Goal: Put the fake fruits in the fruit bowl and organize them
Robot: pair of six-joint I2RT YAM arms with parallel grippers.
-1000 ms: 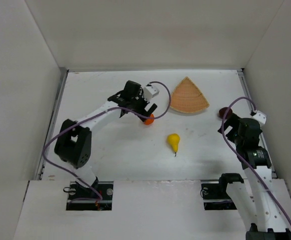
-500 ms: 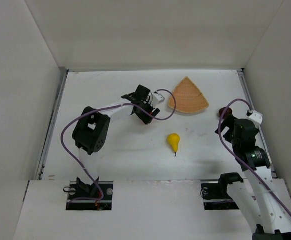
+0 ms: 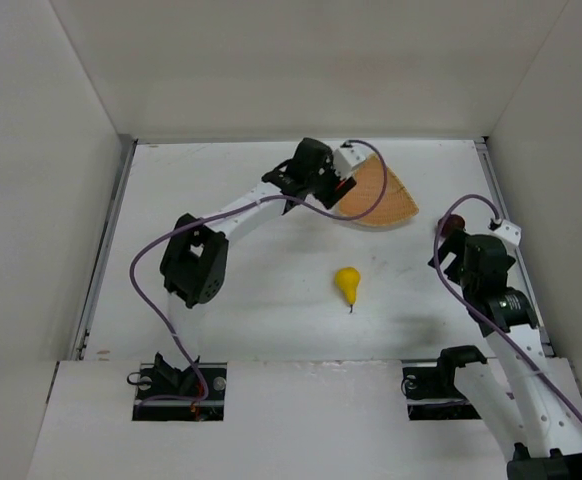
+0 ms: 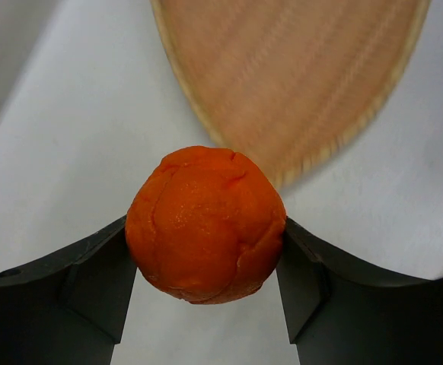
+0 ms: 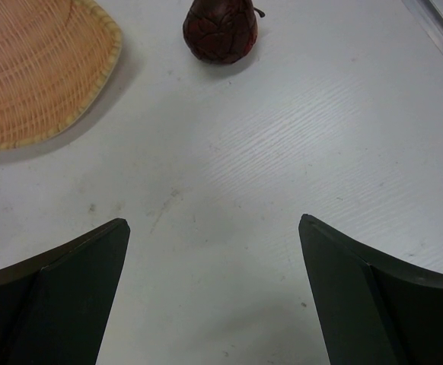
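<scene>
Here, left jaws gripping orange (image 4: 206, 224), right jaws wide.

The top camera looks down from above and behind my bases, taking in the whole table (image 3: 251, 300). My left wrist camera peers close past an orange fruit (image 4: 206, 224) onto the woven bowl (image 4: 297, 76). My right wrist camera sits low over the table, catching that same bowl's edge from the right.
</scene>
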